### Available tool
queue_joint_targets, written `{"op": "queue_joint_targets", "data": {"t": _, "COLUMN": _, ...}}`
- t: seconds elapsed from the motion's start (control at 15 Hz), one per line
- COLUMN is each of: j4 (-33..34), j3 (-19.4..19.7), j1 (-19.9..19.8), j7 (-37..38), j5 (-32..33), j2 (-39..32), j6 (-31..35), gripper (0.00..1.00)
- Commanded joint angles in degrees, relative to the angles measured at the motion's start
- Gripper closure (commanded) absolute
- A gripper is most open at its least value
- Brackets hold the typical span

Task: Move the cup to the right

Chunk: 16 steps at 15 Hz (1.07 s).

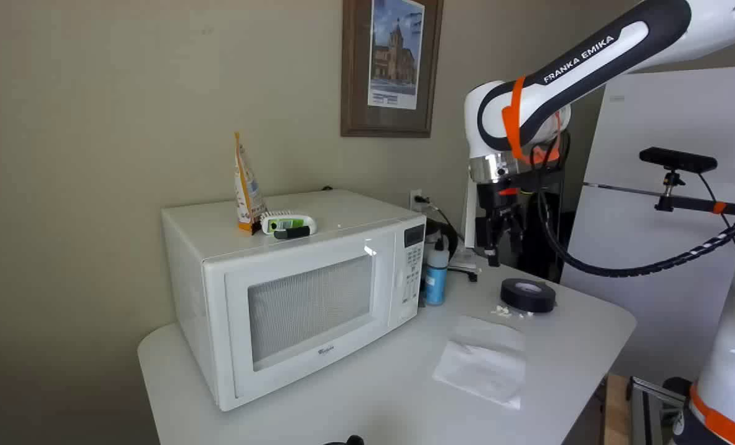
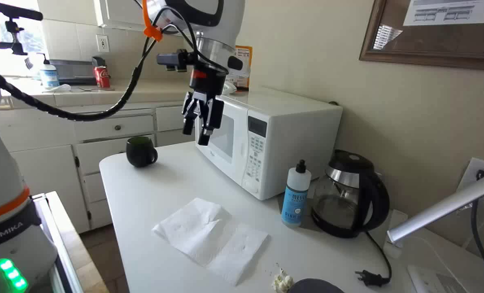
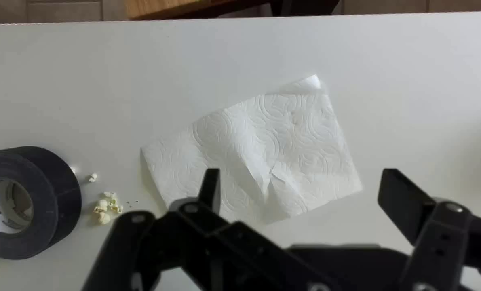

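The cup (image 2: pixel 139 152), small, round and greenish-black with a side handle, stands upright at the far corner of the white table in an exterior view. Only a dark sliver of what looks like the cup (image 1: pixel 346 441) shows at the bottom edge of an exterior view. It is out of the wrist view. My gripper (image 2: pixel 197 134) hangs above the table, apart from the cup, pointing down, and it also shows in an exterior view (image 1: pixel 503 252). In the wrist view my gripper (image 3: pixel 300 173) has its fingers wide apart, with the paper towel and table far below them.
A white microwave (image 1: pixel 312 309) stands on the table. A blue soap bottle (image 2: pixel 295 199) and a glass kettle (image 2: pixel 341 207) stand beside it. A paper towel (image 3: pixel 297 137), popcorn pieces (image 3: pixel 104 206) and a black tape roll (image 3: pixel 58 194) lie on the table.
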<state>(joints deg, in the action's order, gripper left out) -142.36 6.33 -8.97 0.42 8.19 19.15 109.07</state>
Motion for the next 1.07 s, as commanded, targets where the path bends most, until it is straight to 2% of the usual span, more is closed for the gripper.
{"op": "queue_joint_targets", "data": {"t": 0.0, "j4": 0.11, "j3": 0.25, "j1": 0.25, "j7": 0.05, "j5": 0.07, "j2": 0.0, "j6": -0.16, "gripper": 0.0}}
{"op": "queue_joint_targets", "data": {"t": 0.4, "j4": 0.11, "j3": 0.25, "j1": 0.26, "j7": 0.05, "j5": 0.07, "j2": 0.0, "j6": -0.16, "gripper": 0.0}}
{"op": "queue_joint_targets", "data": {"t": 0.53, "j4": -0.56, "j3": -1.36, "j1": 2.71, "j7": -1.65, "j5": -1.51, "j2": 0.14, "j6": -0.2, "gripper": 0.0}}
{"op": "queue_joint_targets", "data": {"t": 0.67, "j4": -1.55, "j3": -1.75, "j1": 4.82, "j7": 2.64, "j5": -11.67, "j2": -0.6, "j6": -2.11, "gripper": 0.0}}
{"op": "queue_joint_targets", "data": {"t": 1.0, "j4": -10.58, "j3": -4.45, "j1": 8.13, "j7": 9.91, "j5": -29.4, "j2": -2.54, "j6": 9.4, "gripper": 0.0}}
